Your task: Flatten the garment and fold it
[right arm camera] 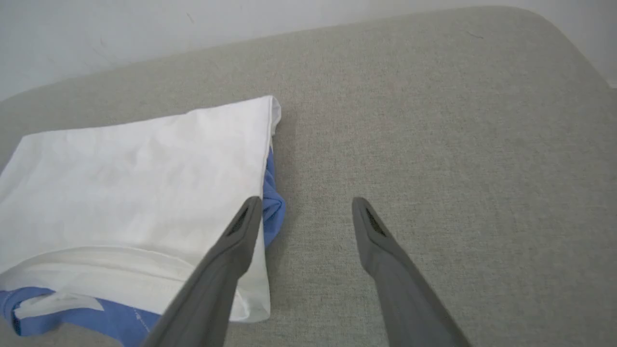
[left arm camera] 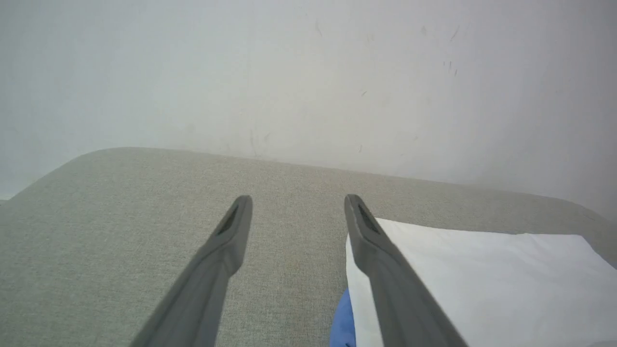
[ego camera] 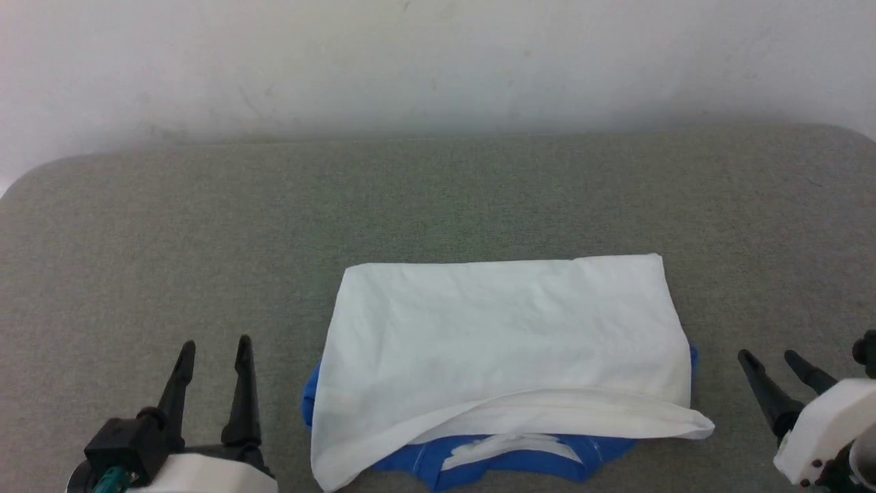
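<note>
Scene: a thin white shirt with bright blue collar and shoulders (ego camera: pixel 506 329), the garment, lies folded on a grey woven-cloth table (ego camera: pixel 205 219) before a plain white wall (ego camera: pixel 438 61).
Garment position: at the middle of the table's near half, between the two arms and clear of every table edge.
Garment shape: a rough rectangle, white panel on top. Blue cloth and the collar peek out along the near edge, and a little blue shows at both sides.
Long axis: left to right across the robot's front.
Left gripper (ego camera: pixel 214 344): jaws spread wide and empty, pointing away from the robot, beside the garment's left edge with bare table between.
Right gripper (ego camera: pixel 768 356): jaws wide and empty, off the garment's near right corner, not touching it.
Nearer arm: the right one looks slightly closer to the cloth, judging by the head view.
Stage: both arms have let go. The fold looks nearly done.
Untidy part: the near white hem curls up and sits askew over the blue.
Next move, likely: only the right arm reaches inward, to grip the garment's right side.
Risk: thin cloth may drag and undo the layers.
</note>
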Controlling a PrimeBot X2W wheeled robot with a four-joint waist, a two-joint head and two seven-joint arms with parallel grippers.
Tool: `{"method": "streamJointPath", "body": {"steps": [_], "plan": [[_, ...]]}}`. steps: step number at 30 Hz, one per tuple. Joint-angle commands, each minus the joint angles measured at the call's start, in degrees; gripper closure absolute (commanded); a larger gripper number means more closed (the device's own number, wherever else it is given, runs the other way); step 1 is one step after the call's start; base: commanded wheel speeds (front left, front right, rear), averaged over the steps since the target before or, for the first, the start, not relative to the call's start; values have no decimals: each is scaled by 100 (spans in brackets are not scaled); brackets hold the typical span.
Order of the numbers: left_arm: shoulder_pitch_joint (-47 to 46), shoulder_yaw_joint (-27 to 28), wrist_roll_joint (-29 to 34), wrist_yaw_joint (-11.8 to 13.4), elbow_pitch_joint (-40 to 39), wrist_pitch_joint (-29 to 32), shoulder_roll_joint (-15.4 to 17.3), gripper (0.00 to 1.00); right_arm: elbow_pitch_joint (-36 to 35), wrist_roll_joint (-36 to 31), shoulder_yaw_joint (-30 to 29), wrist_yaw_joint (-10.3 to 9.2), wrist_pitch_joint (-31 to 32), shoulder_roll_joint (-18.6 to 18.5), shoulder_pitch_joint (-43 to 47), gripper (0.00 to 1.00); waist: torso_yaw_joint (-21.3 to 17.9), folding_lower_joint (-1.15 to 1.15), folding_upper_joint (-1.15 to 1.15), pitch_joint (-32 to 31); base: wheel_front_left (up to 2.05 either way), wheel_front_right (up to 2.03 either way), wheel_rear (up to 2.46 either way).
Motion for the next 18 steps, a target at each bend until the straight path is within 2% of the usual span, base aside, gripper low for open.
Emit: {"method": "streamJointPath", "body": {"steps": [1, 9, 14, 18], "plan": [[-124, 28, 104, 28, -60, -46, -88, 0, 161, 78, 71, -4, 122, -67, -196, 0, 116, 0, -1, 26, 0, 0, 0], [-399, 94, 605, -212, -142, -78, -448, 0, 1374, 507, 868, -4, 1202, -497, -1214, 0, 502, 0, -1, 166, 0, 0, 0], [-461, 145, 803, -379, -110, -79, -659, 0, 2172, 628, 1161, -4, 1476, -492, -1717, 0, 614, 0, -1, 263, 0, 0, 0], [-479, 221, 942, -501, -36, -79, -748, 0, 2788, 964, 1463, -4, 1985, -370, -1847, 0, 647, 0, -1, 277, 0, 0, 0]]}}
